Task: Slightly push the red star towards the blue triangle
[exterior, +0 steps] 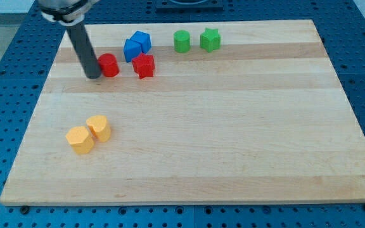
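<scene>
The red star [144,65] lies near the view's top, left of centre. Two blue blocks sit just above it, touching each other: a blue block [132,49] and a blue triangle-like block [142,41]; the star's upper edge almost touches the lower blue one. A red round block [109,64] lies to the star's left. My tip [94,75] rests on the board right beside the red round block's left side, about two block widths left of the red star.
A green round block [182,41] and a green star [210,40] sit at the view's top, right of the blue blocks. Two yellow blocks [80,139] [99,127] touch each other at the lower left. The wooden board [233,139] lies on a blue perforated table.
</scene>
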Tool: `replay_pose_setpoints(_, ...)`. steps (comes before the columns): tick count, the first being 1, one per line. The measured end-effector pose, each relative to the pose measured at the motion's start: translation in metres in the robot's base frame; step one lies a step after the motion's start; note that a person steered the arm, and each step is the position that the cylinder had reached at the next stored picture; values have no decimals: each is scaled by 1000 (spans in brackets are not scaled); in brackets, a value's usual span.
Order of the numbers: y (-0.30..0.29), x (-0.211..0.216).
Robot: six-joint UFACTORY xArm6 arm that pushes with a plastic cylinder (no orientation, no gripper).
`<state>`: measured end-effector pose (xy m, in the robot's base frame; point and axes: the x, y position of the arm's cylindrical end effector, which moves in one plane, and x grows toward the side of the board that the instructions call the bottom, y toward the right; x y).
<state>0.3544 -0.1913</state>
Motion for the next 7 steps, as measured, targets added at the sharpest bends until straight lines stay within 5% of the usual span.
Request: replay_pose_setpoints(7, 77, 19)
